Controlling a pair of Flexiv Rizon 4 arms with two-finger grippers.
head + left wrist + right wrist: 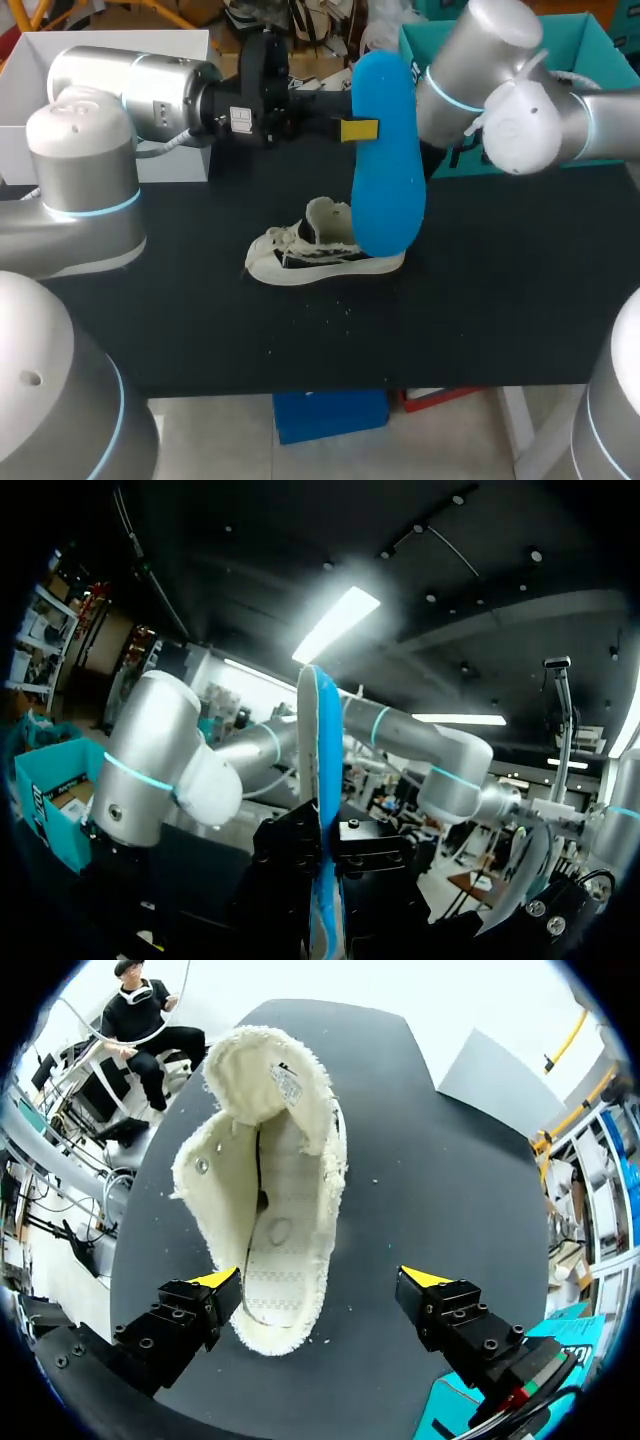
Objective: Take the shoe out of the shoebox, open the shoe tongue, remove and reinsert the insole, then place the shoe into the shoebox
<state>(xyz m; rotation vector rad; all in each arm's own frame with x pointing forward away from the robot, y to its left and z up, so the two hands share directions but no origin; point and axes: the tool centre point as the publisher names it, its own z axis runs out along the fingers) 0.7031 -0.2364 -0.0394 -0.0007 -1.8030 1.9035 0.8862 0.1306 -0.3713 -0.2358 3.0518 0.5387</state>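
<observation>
- Left claw (362, 130) is held up above the table (500, 300), clamped on the blue insole (388, 180) – one yellow tip sits flat against its near face, and in the left wrist view the insole runs edge-on between the fingers.
- The insole hangs roughly upright, with its lower end down by the shoe's heel in the head view.
- The shoe (320, 255) – white with dark sides – sits upright on its sole near the middle of the table, out of the box.
- Right claw (322, 1280) hovers right over the shoe with its fingers wide apart and nothing in them. One tip is just beside the shoe's edge.
- Looking down into the shoe, the tongue is pulled up and the inside is open.
- The teal shoebox (590, 45) is at the far right corner, well apart from the shoe.
</observation>
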